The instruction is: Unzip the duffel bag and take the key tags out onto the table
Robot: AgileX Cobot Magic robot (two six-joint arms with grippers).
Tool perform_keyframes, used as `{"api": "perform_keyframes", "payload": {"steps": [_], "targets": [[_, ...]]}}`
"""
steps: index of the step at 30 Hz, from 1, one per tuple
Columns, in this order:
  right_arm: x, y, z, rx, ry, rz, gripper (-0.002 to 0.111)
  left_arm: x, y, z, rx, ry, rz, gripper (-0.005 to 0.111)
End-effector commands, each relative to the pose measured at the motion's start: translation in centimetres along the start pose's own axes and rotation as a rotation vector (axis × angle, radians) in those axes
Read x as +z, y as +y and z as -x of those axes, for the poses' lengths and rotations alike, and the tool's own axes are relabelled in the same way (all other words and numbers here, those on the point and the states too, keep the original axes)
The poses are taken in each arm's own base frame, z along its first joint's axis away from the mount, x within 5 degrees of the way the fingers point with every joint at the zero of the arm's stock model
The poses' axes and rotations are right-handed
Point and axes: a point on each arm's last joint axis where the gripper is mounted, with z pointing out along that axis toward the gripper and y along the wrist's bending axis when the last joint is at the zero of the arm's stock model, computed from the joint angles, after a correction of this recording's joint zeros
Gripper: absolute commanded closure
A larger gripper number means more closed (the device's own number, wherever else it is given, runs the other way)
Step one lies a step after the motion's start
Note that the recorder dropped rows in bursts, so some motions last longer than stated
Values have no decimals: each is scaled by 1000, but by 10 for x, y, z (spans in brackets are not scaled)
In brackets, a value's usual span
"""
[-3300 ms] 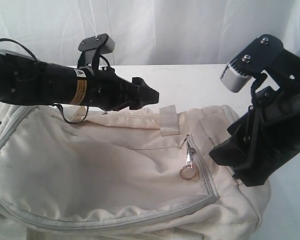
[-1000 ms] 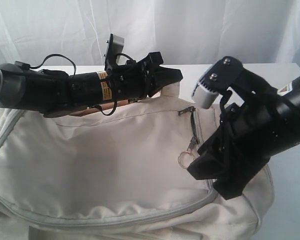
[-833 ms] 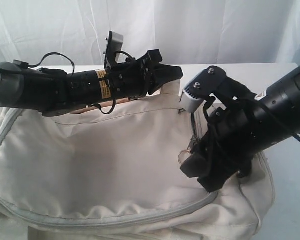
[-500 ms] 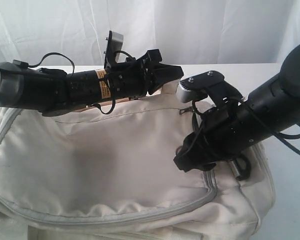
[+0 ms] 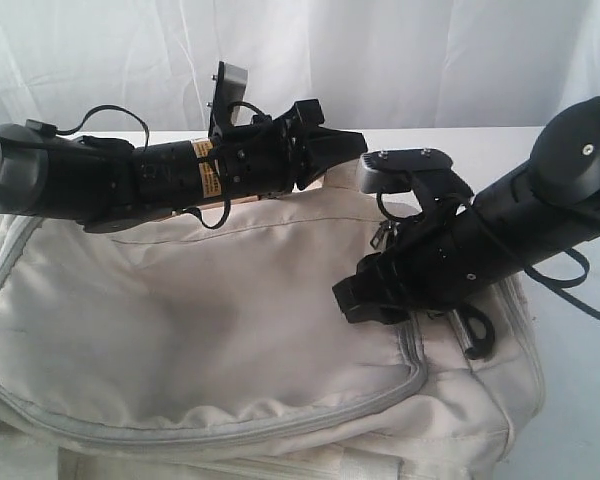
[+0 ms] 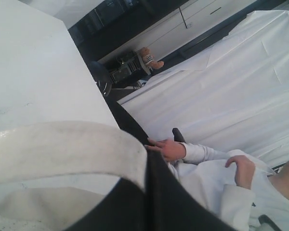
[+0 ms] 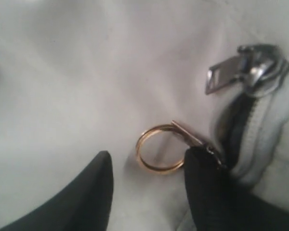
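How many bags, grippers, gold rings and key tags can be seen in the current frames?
duffel bag: 1
grippers: 2 (left gripper, right gripper)
gold ring, at the zipper: 1
key tags: 0 in view
Total: 4

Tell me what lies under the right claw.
Under the right claw lies a gold ring attached to the grey zipper of the duffel bag. The bag's inside cannot be seen; fabric covers it.
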Motion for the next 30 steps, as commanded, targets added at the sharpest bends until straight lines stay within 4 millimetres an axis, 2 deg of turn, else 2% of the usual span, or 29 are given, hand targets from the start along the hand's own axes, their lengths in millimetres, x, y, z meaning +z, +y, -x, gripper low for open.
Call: {"api": "perform_keyframes", "payload": {"steps": [1, 10, 19, 25, 30], "targets": [[1, -4, 4, 4, -47, -32, 68, -2, -27, 6, 25, -15, -147, 107], [1, -5, 7, -65, -81, -56, 71, -2, -27, 6, 37, -15, -146, 107], [1, -3, 4, -126, -42, -40, 107, -2, -27, 6, 40, -14, -146, 107], [-9, 4, -9, -316, 91, 24, 108, -2, -27, 5, 44, -12, -146, 107], [-32, 10, -9, -400, 50, -2, 108, -2, -27, 5, 48, -6, -145, 107]]}}
